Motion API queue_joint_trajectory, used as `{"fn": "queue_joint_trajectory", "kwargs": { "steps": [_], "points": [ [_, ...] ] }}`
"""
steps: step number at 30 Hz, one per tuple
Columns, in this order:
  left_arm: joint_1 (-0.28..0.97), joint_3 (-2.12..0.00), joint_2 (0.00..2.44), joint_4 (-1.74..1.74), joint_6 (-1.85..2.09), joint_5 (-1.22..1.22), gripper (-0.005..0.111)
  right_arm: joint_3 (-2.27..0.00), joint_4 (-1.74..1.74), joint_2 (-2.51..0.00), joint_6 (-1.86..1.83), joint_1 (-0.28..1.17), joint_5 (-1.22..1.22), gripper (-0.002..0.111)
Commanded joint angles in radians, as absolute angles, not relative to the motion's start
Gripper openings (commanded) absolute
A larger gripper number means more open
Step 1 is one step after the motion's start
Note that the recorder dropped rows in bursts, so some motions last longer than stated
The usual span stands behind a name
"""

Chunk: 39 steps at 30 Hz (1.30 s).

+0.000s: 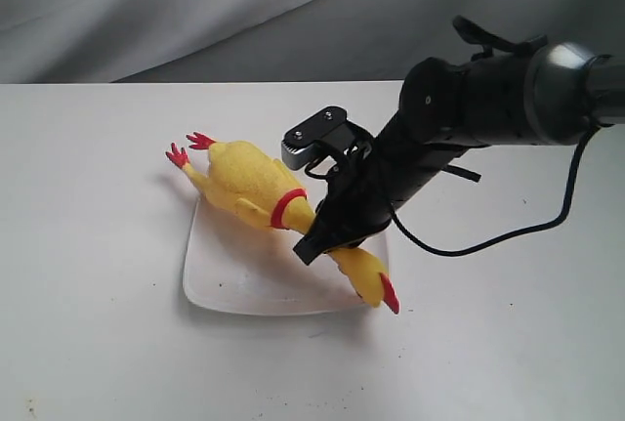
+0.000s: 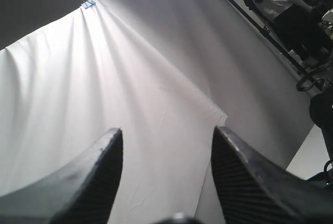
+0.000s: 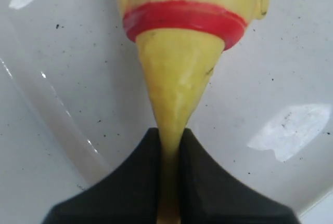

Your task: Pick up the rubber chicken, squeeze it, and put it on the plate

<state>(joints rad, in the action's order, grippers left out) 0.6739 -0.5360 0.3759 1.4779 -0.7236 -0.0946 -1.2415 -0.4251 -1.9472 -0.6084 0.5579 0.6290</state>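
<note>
Our right gripper (image 3: 169, 143), a black two-fingered claw, is pressed together on the thin neck of the long yellow rubber chicken (image 1: 249, 182), just below its red collar band (image 3: 182, 18). We judge the neck was chosen because it is the one part narrow enough to sit between the jaws. The toy lies slantwise over the white glossy square plate (image 1: 244, 284). Its red feet (image 1: 186, 150) poke past the far left corner and its red-combed head (image 1: 383, 292) reaches the near right corner, probably because the corner-to-corner line gives such a long toy the most support. We cannot tell whether the body's full weight already rests on the plate, so the placing looks nearly done, with only the release left. The plate sits on a plain white table (image 1: 98, 343). Our left gripper (image 2: 166, 146) is spread with nothing between its fingers and points up at the pale backdrop cloth (image 2: 130, 68), well clear of the work.
</note>
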Motion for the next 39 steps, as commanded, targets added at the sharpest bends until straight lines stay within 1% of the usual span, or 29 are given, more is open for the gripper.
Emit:
{"fn": "queue_joint_trajectory", "kwargs": {
  "steps": [1, 3, 6, 8, 10, 12, 14, 17, 19, 20, 25, 26, 27, 28, 29, 30, 34, 39],
  "points": [
    [0.679, -0.539, 0.373, 1.467, -0.735, -0.105, 0.050, -1.247, -0.328, -1.941, -0.529, 0.558, 0.653, 0.009],
    [0.679, -0.539, 0.373, 1.467, -0.735, -0.105, 0.050, -1.247, -0.273, -1.934, -0.506, 0.558, 0.689, 0.023],
    [0.679, -0.539, 0.373, 1.467, -0.739, -0.105, 0.050, -1.247, -0.214, -1.899, -0.466, 0.558, 0.738, 0.039],
    [0.679, -0.539, 0.373, 1.467, -0.739, -0.105, 0.050, -1.247, -0.191, -1.855, -0.462, 0.558, 0.754, 0.043],
    [0.679, -0.539, 0.373, 1.467, -0.739, -0.105, 0.050, -1.247, -0.183, -1.786, -0.446, 0.558, 0.748, 0.043],
    [0.679, -0.539, 0.373, 1.467, -0.739, -0.105, 0.050, -1.247, -0.183, -1.699, -0.444, 0.558, 0.739, 0.041],
    [0.679, -0.539, 0.373, 1.467, -0.744, -0.105, 0.050, -1.247, -0.183, -1.601, -0.438, 0.558, 0.730, 0.036],
    [0.679, -0.539, 0.373, 1.467, -0.744, -0.105, 0.050, -1.247, -0.183, -1.467, -0.436, 0.558, 0.713, 0.019],
    [0.679, -0.539, 0.373, 1.467, -0.744, -0.105, 0.050, -1.247, -0.183, -1.364, -0.436, 0.558, 0.683, 0.004],
    [0.679, -0.539, 0.373, 1.467, -0.744, -0.105, 0.050, -1.245, -0.183, -1.312, -0.436, 0.559, 0.664, 0.000],
    [0.679, -0.539, 0.373, 1.467, -0.744, -0.105, 0.050, -1.194, -0.202, -1.068, -0.442, 0.559, 0.494, 0.000],
    [0.679, -0.539, 0.373, 1.467, -0.744, -0.105, 0.050, -1.145, -0.202, -0.969, -0.444, 0.559, 0.411, 0.000],
    [0.679, -0.539, 0.373, 1.467, -0.744, -0.105, 0.050, -1.115, -0.202, -0.931, -0.444, 0.559, 0.375, 0.000],
    [0.679, -0.539, 0.373, 1.467, -0.744, -0.105, 0.050, -1.048, -0.202, -0.836, -0.454, 0.559, 0.325, 0.000],
    [0.679, -0.539, 0.373, 1.467, -0.744, -0.105, 0.050, -1.019, -0.202, -0.792, -0.461, 0.559, 0.310, 0.000],
    [0.679, -0.539, 0.373, 1.467, -0.744, -0.105, 0.050, -0.947, -0.202, -0.697, -0.473, 0.559, 0.284, 0.000],
    [0.679, -0.539, 0.373, 1.467, -0.744, -0.105, 0.050, -0.815, -0.202, -0.503, -0.480, 0.559, 0.278, 0.000],
    [0.679, -0.539, 0.373, 1.467, -0.747, -0.105, 0.050, -0.776, -0.202, -0.324, -0.478, 0.559, 0.381, 0.000]
  ]
}}
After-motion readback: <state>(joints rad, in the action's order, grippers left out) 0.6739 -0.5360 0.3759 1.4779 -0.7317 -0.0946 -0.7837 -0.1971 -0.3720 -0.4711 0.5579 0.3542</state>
